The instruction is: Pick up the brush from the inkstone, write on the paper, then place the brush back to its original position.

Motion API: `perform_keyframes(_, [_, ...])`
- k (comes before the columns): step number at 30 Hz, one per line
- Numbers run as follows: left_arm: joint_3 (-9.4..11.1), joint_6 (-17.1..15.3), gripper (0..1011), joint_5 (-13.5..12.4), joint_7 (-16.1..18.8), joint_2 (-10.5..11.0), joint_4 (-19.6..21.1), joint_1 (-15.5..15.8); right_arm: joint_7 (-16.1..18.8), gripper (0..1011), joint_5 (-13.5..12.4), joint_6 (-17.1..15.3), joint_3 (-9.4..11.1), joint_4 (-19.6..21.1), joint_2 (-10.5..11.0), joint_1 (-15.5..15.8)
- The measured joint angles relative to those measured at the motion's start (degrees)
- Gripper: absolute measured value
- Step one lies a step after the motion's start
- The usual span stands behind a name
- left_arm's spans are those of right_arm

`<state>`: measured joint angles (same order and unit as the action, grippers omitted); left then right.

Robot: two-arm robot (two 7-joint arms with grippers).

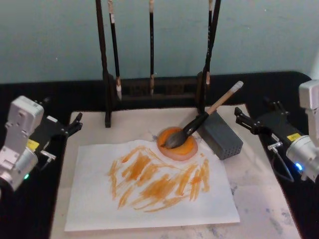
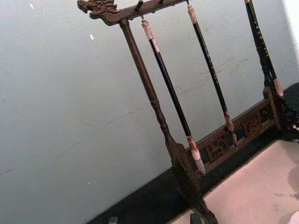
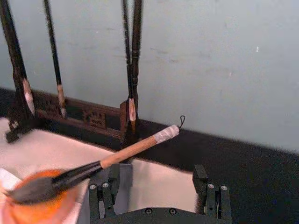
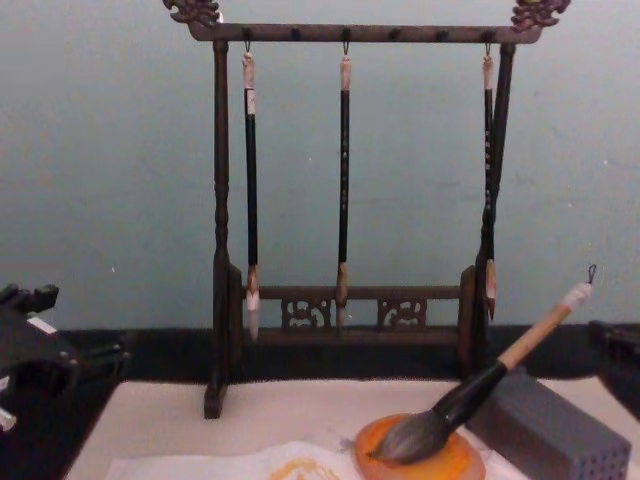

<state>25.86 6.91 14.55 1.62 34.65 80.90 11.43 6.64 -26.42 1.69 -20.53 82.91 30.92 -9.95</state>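
the paper carries many orange strokes already, and the brush lies with its bristles in the inkstone, handle leaning on the grey block. the left gripper and right gripper sit beside the mat, both with fingers apart, holding nothing. i judge that the task is only starting.

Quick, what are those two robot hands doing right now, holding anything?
Left gripper: fingers open, holding nothing.
Right gripper: fingers open, holding nothing; the thick tan-handled brush lies on the round orange dish.
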Motion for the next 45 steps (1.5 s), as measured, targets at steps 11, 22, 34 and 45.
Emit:
perform_keyframes(11, [0.0, 0.0, 1001, 0.0, 0.0, 0.0, 0.0, 0.0, 4.87, 1000, -15.6, -10.5, 6.91, -3.22, -7.5, -1.45])
perform_keyframes(22, [0.0, 0.0, 1001, 0.0, 0.0, 0.0, 0.0, 0.0, 6.94, 1000, -26.73, -16.54, 9.4, -9.39, -12.34, -5.94])
perform_keyframes(34, [0.0, 0.0, 1001, 0.0, 0.0, 0.0, 0.0, 0.0, 6.46, 1000, -30.07, -18.14, 7.69, -16.27, -14.46, -11.38])
perform_keyframes(45, [0.0, 0.0, 1001, 0.0, 0.0, 0.0, 0.0, 0.0, 5.2, 1000, -33.18, -18.31, 7.14, -17.62, -15.62, -12.05])
